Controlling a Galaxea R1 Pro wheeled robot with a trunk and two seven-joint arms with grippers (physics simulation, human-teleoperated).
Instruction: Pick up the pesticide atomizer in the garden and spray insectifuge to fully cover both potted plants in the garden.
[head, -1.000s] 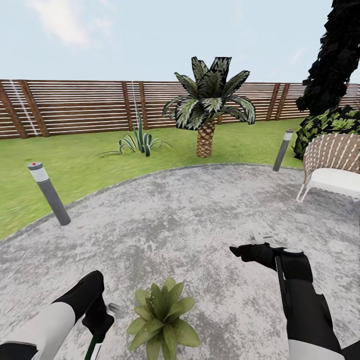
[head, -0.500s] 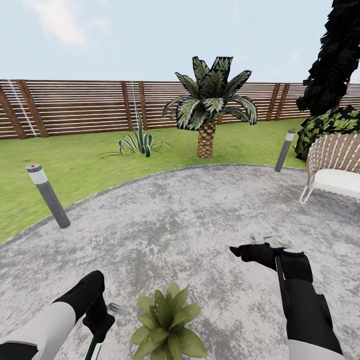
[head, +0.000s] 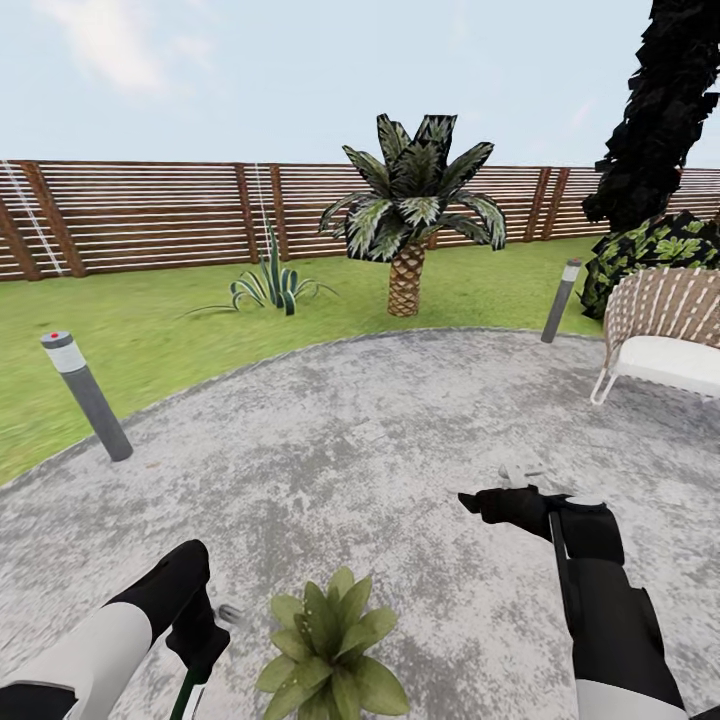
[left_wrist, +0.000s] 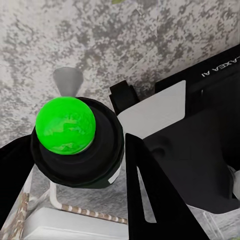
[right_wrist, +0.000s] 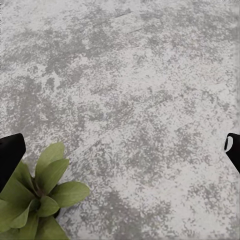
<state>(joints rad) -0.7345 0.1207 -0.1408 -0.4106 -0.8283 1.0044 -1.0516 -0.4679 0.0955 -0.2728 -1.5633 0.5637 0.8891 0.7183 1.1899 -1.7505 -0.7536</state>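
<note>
In the head view my left gripper (head: 203, 648) hangs low at the left, shut on the pesticide atomizer (head: 186, 692), of which a green sliver shows below the fingers. The left wrist view shows that atomizer (left_wrist: 75, 140) as a dark bottle with a bright green round top and a small nozzle, held between the black fingers (left_wrist: 150, 195). One potted plant (head: 325, 650) with broad green leaves stands on the grey paving just right of the left gripper. My right gripper (head: 490, 505) hovers open over the paving, right of and beyond the plant (right_wrist: 35, 205).
Grey bollards stand at the paving's left edge (head: 85, 395) and far right edge (head: 560, 300). A wicker chair (head: 665, 335) is at the right. On the lawn behind are a palm (head: 410, 230), a spiky agave (head: 268, 285) and the slat fence (head: 140, 215).
The whole picture has shifted slightly left, so the camera has moved. Both arms keep their poses and the left gripper still holds the atomizer.
</note>
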